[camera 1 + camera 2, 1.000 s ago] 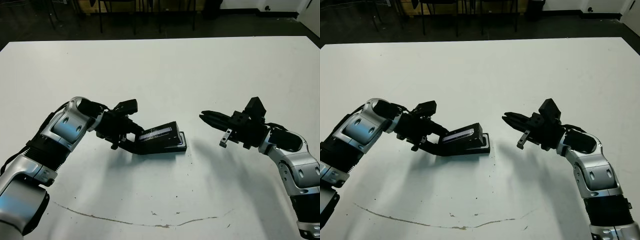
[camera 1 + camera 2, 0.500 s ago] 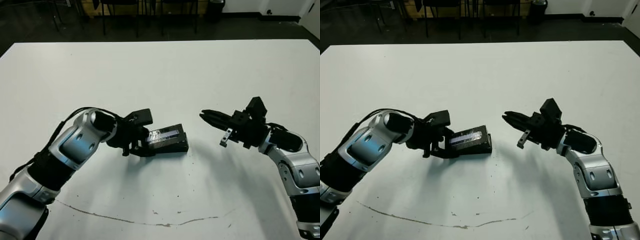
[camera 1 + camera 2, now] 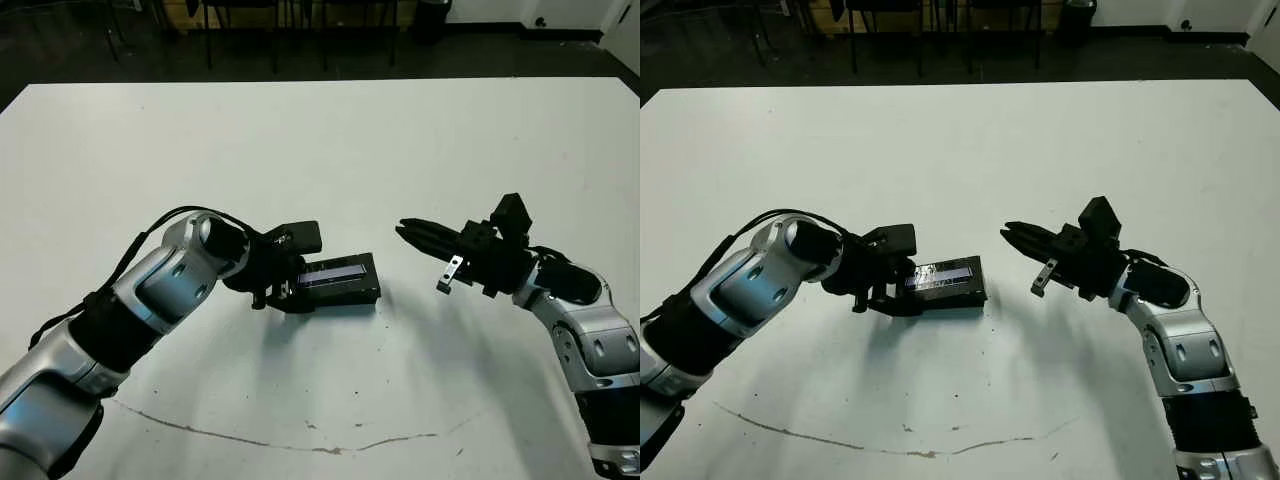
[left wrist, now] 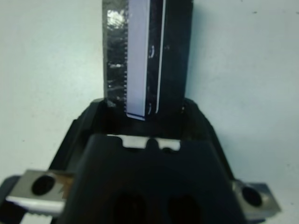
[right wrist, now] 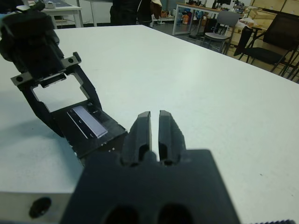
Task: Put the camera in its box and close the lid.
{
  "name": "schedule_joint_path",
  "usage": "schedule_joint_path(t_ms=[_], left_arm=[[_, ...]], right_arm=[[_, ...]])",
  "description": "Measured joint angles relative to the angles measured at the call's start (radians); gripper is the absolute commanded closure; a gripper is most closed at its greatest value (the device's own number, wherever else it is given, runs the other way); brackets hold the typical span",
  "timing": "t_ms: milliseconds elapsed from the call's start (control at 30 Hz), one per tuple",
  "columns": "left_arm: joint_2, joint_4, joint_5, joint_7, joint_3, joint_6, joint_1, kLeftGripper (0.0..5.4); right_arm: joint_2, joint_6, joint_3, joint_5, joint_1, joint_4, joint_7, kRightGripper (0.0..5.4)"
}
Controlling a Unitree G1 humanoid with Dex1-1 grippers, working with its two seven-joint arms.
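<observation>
The lid (image 3: 335, 271), black with a pale lilac stripe, lies flat on the box (image 3: 350, 297), whose black side shows just beneath it, at the table's middle. My left gripper (image 3: 290, 287) is shut on the lid's left end, one finger on each long side; the left wrist view shows the lid (image 4: 140, 56) running away between the fingers (image 4: 79, 133). The camera is hidden. My right gripper (image 3: 402, 228) hangs shut and empty a short way to the right of the box, pointing past it. The right wrist view shows the lid (image 5: 88, 122) to the left of its fingertips.
A thin dark curved line (image 3: 250, 440) marks the white table (image 3: 330, 150) near its front edge. Chairs and table legs (image 3: 260, 25) stand on the dark floor beyond the far edge. Bare table lies all around the box.
The lid went from tilted up at its right end to flat on the box. My left arm swung in closer behind it. The right gripper barely moved.
</observation>
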Motion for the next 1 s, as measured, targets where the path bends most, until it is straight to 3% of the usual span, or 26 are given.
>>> schedule_joint_path(t_ms=[667, 1000], left_arm=[[-0.044, 0.109, 0.013, -0.061, -0.056, 0.027, -0.090, 2.79], [-0.017, 0.021, 0.033, -0.007, -0.061, -0.097, -0.037, 1.11]], right_arm=[[-0.001, -0.006, -0.003, -0.001, 0.015, -0.023, 0.002, 5.40], [-0.002, -0.007, -0.002, -0.001, 0.015, -0.023, 0.007, 5.40]])
